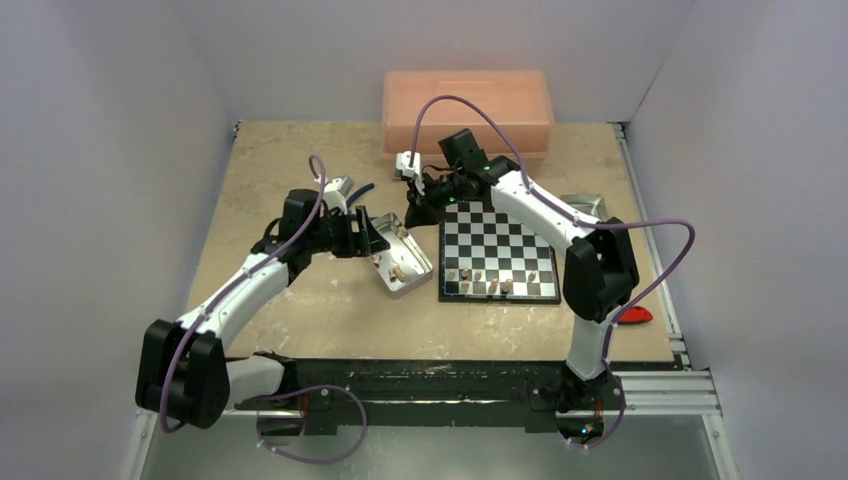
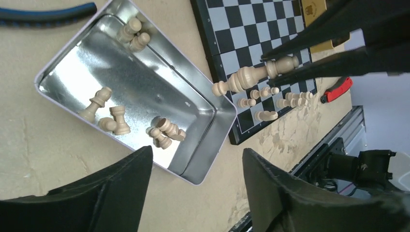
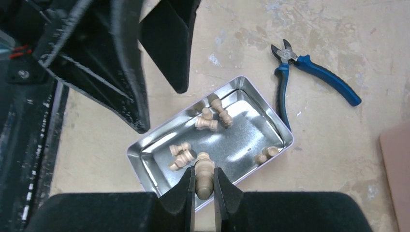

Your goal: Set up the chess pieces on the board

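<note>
Black fingers of the left gripper (image 2: 197,170) are spread wide apart and hold nothing, hanging above the left long side of a shiny rectangular metal tin (image 2: 145,72). The tin sits on the beige table (image 1: 300,300), just left of the chessboard (image 1: 500,240). Loose light tan chess pieces (image 2: 112,117) lie toppled on its floor in small clusters, one pair against a far corner. Blue-handled pliers (image 3: 309,72) lie on the table beyond the tin.

The right gripper (image 3: 203,189) is clamped on one tall light tan chessman (image 3: 204,174). It grips the base end, and the head sticks out past the fingertips. The piece hangs in the air over the tin's edge, on the side facing the board.

On the board, a few more tan pieces (image 1: 480,274) occupy the nearest rows. A pink plastic box (image 1: 467,105) stands at the table's far edge. A small red tool (image 1: 633,316) lies off the board's near right corner.
</note>
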Tool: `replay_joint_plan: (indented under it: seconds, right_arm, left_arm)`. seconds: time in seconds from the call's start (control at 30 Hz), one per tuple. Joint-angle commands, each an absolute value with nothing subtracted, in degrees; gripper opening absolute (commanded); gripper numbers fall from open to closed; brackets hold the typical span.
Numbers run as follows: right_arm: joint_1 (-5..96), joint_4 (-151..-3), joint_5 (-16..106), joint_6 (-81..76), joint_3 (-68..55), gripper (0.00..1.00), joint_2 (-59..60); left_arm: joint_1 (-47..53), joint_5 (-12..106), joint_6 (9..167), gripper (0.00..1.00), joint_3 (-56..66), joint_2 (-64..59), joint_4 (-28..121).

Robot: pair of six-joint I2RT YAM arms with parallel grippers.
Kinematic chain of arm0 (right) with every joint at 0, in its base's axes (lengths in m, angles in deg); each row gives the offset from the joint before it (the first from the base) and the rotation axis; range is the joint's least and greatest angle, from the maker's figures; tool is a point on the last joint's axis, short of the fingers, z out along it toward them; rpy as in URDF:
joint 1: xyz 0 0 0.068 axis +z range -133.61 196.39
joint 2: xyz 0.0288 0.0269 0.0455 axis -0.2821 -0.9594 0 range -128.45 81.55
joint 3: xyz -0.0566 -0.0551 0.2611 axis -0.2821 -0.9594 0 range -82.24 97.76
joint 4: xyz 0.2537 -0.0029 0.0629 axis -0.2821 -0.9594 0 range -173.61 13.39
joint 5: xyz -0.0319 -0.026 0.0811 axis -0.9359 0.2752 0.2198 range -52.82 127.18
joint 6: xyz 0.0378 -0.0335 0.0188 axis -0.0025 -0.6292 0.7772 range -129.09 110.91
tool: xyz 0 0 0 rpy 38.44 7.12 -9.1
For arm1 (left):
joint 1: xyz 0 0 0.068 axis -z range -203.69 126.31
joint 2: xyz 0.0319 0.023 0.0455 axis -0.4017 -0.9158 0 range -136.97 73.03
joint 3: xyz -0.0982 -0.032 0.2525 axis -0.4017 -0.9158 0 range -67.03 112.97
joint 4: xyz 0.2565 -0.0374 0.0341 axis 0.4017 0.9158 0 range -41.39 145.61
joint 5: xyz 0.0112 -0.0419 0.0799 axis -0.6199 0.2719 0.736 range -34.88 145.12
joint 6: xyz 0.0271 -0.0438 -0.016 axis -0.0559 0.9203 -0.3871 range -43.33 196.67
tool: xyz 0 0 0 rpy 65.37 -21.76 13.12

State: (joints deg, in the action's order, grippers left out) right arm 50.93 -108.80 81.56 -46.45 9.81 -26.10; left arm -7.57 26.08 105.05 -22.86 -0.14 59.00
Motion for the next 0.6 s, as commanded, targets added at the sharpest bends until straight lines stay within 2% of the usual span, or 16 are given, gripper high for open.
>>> replay_joint_plan:
  seconds: [0.0, 0.07, 0.33, 0.4, 0.57]
  right_arm:
    - [50.7, -110.4, 86.6, -36.5, 12.7, 0.0, -26.2]
    - [50.4, -109.7, 88.1, -32.9, 12.4, 0.0, -25.7]
    - [48.4, -108.9, 96.2, -24.1, 10.8, 0.0, -23.7]
    - [48.1, -108.2, 98.8, -21.9, 10.1, 0.0, -23.0]
    - [48.0, -107.1, 100.4, -19.4, 8.7, 0.0, -21.1]
  left_arm:
    - [-8.1, 29.1, 102.9, 0.72, -26.6, 6.9, 53.2]
    - [-8.1, 28.1, 103.6, 0.78, -27.6, 8.4, 51.3]
    - [-8.0, 16.2, 104.1, 0.79, -31.3, 10.2, 39.4]
    - [-7.8, 12.5, 104.4, 0.82, -32.1, 10.1, 35.7]
    - [-5.8, 10.4, 102.5, 0.82, -33.1, 11.4, 31.0]
